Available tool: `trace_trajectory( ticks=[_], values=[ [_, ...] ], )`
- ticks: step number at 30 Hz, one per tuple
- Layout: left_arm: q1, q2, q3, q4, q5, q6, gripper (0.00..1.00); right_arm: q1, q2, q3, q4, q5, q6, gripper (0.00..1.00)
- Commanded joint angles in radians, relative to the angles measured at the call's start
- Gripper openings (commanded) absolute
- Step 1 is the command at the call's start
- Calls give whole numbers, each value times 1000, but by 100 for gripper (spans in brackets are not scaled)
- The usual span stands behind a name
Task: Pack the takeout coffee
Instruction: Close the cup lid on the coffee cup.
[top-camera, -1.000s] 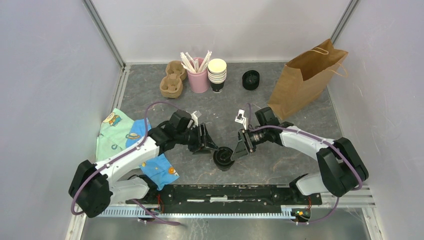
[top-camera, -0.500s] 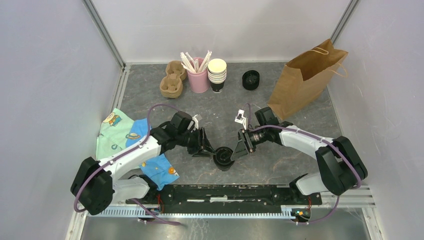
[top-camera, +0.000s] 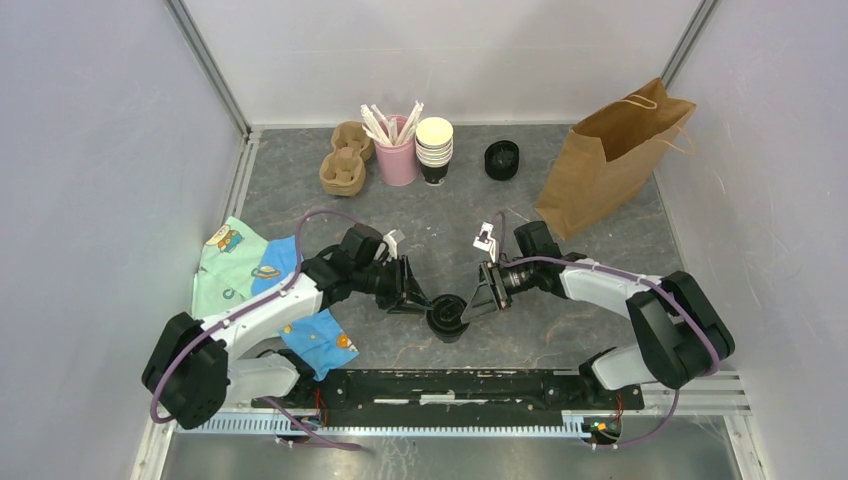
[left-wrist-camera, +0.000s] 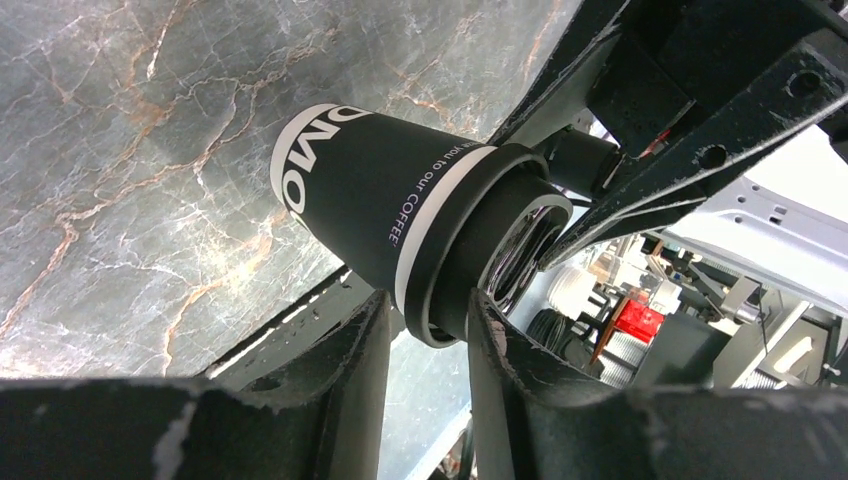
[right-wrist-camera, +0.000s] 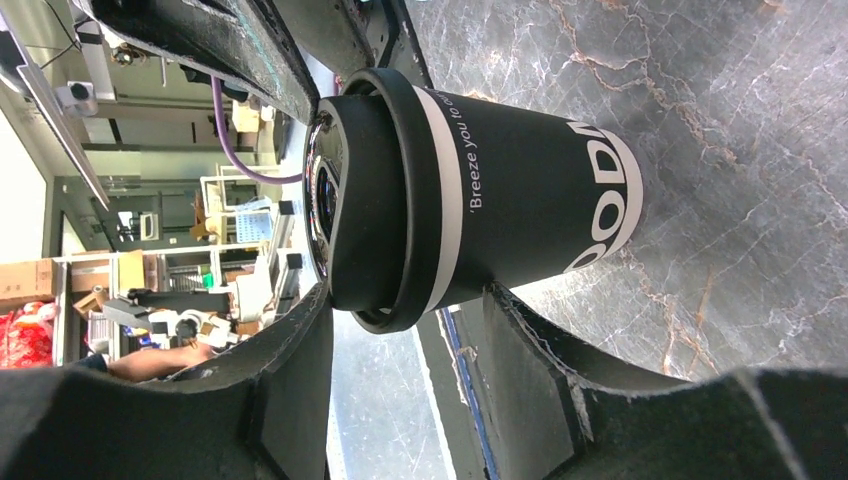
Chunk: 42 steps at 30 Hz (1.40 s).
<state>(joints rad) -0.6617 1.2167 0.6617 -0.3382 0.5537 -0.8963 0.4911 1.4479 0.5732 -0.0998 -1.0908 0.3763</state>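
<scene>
Surroundings: grey marbled tabletop (top-camera: 300, 205), boxed in by pale walls on the left, right and far sides.
Coffee: the takeout coffee (top-camera: 447, 318) stands upright on the tabletop, toward the near edge and about midway between left and right. Its wall is black with white lettering and a white band just under the lid (left-wrist-camera: 480, 225), which sits on top.
Left side: the left arm (top-camera: 265, 315) reaches in low from the left, its tip at the cup's left side. The left jaws are turned on edge, so the fingers (left-wrist-camera: 340, 380) stand one above the other. They are close together with the lid's rim in the gap, one by the lid's top and one just under the band. Whether they press on it cannot be told.
Right side: the right arm (top-camera: 600, 280) reaches in low from the right to the cup's right side. The right jaws are also on edge, with the fingers (right-wrist-camera: 285, 390) spread wider than the lid is tall. The lid and upper wall lie in the gap, and no pinch shows.
Bag: brown paper bag (top-camera: 605, 165) at the far right, well apart from the cup.
Far row: from the left, cardboard cup carrier (top-camera: 345, 160), pink cup of wrapped sticks (top-camera: 397, 158), stack of cream-rimmed cups (top-camera: 435, 150), black lids (top-camera: 502, 160).
Cloth: patterned cloth (top-camera: 235, 265) at the left, partly under the left arm.
</scene>
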Motion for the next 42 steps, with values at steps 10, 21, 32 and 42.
trace_trajectory(
  ticks=[10, 21, 32, 42],
  values=[
    [-13, 29, -56, -143, -135, 36, 41, 70, 12, -31, -116, 574, -185, 52],
    [-13, 76, 139, -115, -19, 94, 64, 72, -11, 154, -191, 365, -172, 66],
    [-13, 118, -32, -177, -160, 81, 54, 71, 33, -13, -120, 625, -180, 65],
    [-13, -1, 11, -106, -131, 62, 57, 72, -9, 21, -152, 521, -178, 64]
  ],
)
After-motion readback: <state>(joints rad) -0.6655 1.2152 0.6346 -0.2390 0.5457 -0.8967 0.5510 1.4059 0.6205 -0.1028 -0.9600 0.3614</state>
